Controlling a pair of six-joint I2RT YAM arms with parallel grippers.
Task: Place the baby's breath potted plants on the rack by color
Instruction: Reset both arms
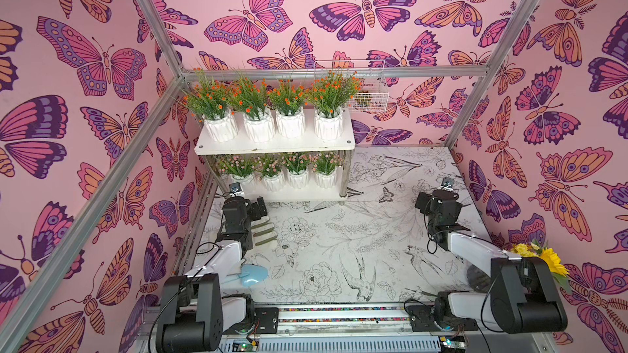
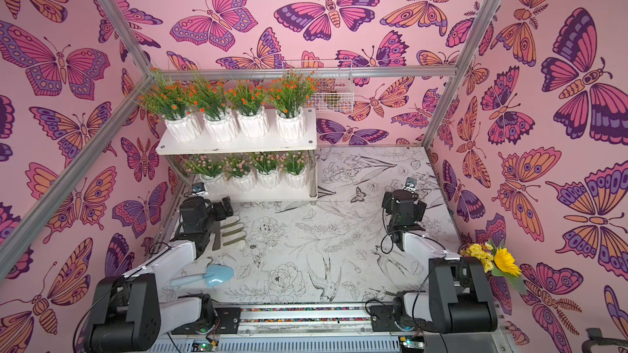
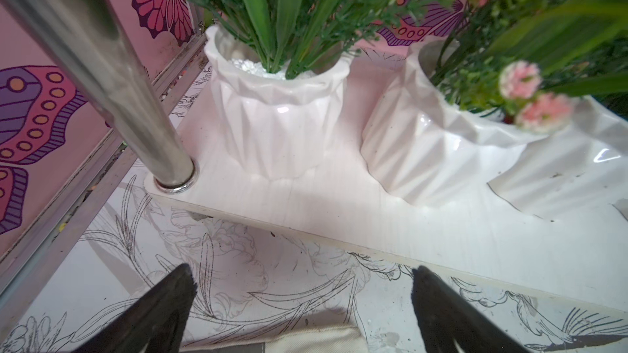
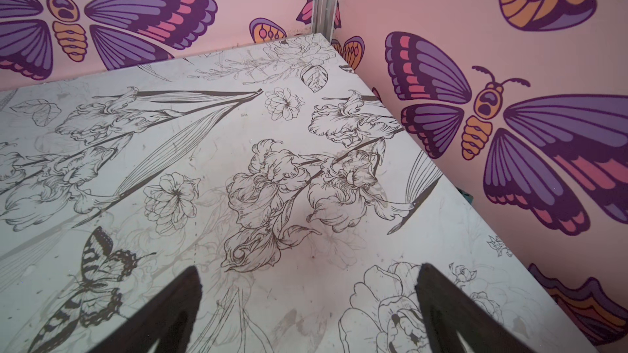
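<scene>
The white two-tier rack point(image 1: 272, 146) stands at the back left in both top views. Several baby's breath potted plants with orange flowers point(image 1: 289, 100) fill its top tier. Several pink ones point(image 1: 272, 168) line its lower tier point(image 3: 339, 212). My left gripper point(image 3: 302, 286) is open and empty, low over the table just in front of the lower tier's left corner, facing the leftmost white ribbed pot point(image 3: 275, 123) and its neighbour point(image 3: 424, 151). My right gripper point(image 4: 307, 283) is open and empty over bare table near the right wall, seen from above as point(image 1: 438, 198).
A shiny rack leg point(image 3: 112, 73) rises close to the left gripper. A gardening glove point(image 1: 265, 230) lies under the left arm, with a blue trowel point(image 1: 249, 275) nearer the front. A white wire basket point(image 1: 360, 89) hangs on the back wall. A yellow sunflower bunch point(image 1: 543, 256) sits at the right wall.
</scene>
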